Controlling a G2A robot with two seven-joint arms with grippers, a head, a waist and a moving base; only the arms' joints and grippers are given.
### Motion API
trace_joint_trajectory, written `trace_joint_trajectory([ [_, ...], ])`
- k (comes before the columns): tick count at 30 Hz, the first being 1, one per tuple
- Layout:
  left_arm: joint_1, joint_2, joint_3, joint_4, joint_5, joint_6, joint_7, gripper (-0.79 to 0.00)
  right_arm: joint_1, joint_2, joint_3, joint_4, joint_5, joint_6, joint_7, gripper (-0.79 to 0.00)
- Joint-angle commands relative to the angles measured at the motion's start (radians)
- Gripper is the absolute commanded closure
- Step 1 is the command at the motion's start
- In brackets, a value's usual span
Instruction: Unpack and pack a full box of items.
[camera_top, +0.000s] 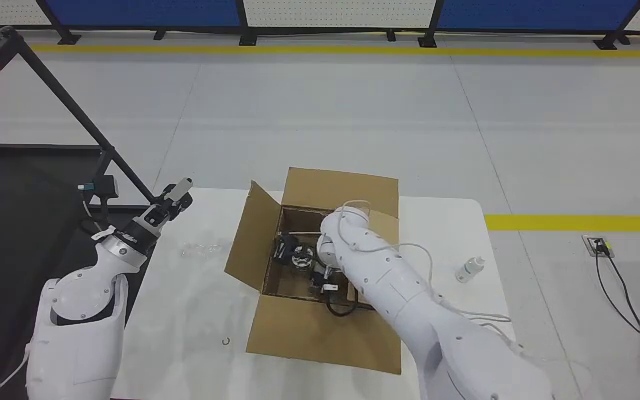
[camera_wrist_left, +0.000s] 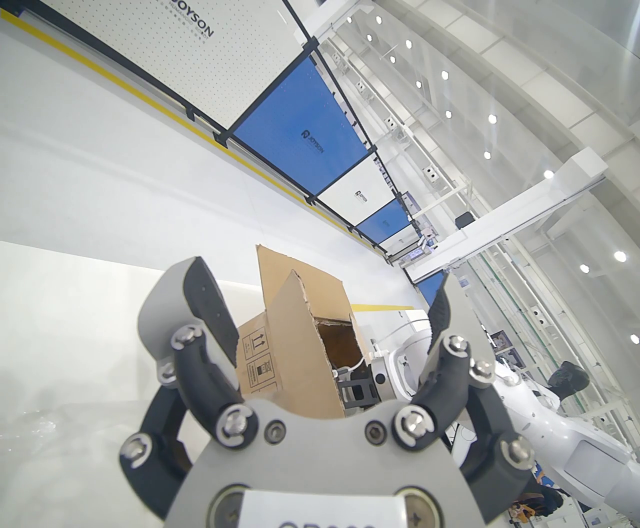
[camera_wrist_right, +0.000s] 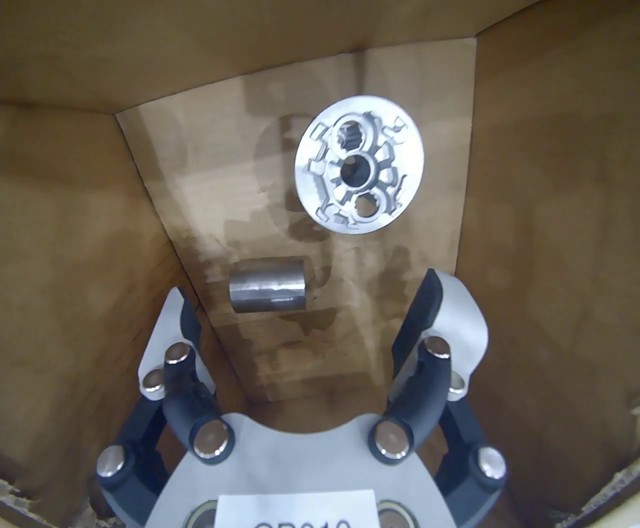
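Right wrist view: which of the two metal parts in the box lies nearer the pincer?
The plain steel cylinder, lying on its side just ahead of the right pincer; the round cut-out disc lies farther off.

Top view down onto table (camera_top: 190, 300), right wrist view close inside box (camera_wrist_right: 550, 225), left wrist view facing it

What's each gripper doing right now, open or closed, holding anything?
Left gripper: open, holding nothing.
Right gripper: open, holding nothing, down inside the box.

Factory hall (taped floor (camera_top: 300, 110), partition panels (camera_wrist_left: 300, 135))
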Motion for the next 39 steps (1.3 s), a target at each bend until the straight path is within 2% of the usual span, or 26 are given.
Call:
trace_joint_trajectory([
  [1, 0.000, 0.000, 0.000, 0.000, 0.000, 0.000, 0.000, -0.785, 0.009, -0.003, 0.003, -0.007, -0.004, -0.002, -0.008, -0.785],
  [10, 0.000, 0.000, 0.000, 0.000, 0.000, 0.000, 0.000, -0.785, 0.054, -0.013, 0.009, -0.061, -0.061, 0.076, -0.046, -0.785],
  [18, 0.000, 0.000, 0.000, 0.000, 0.000, 0.000, 0.000, -0.785, 0.105, 0.008, 0.041, -0.084, -0.068, 0.036, -0.089, -0.785],
  [25, 0.000, 0.000, 0.000, 0.000, 0.000, 0.000, 0.000, -0.785, 0.167, 0.069, 0.096, -0.088, -0.065, -0.044, -0.253, -0.785],
  [33, 0.000, 0.000, 0.000, 0.000, 0.000, 0.000, 0.000, -0.785, 0.184, 0.195, 0.151, -0.094, -0.126, -0.156, -0.541, -0.785],
  [39, 0.000, 0.000, 0.000, 0.000, 0.000, 0.000, 0.000, -0.785, 0.184, 0.195, 0.151, -0.094, -0.126, -0.156, -0.541, -0.785],
])
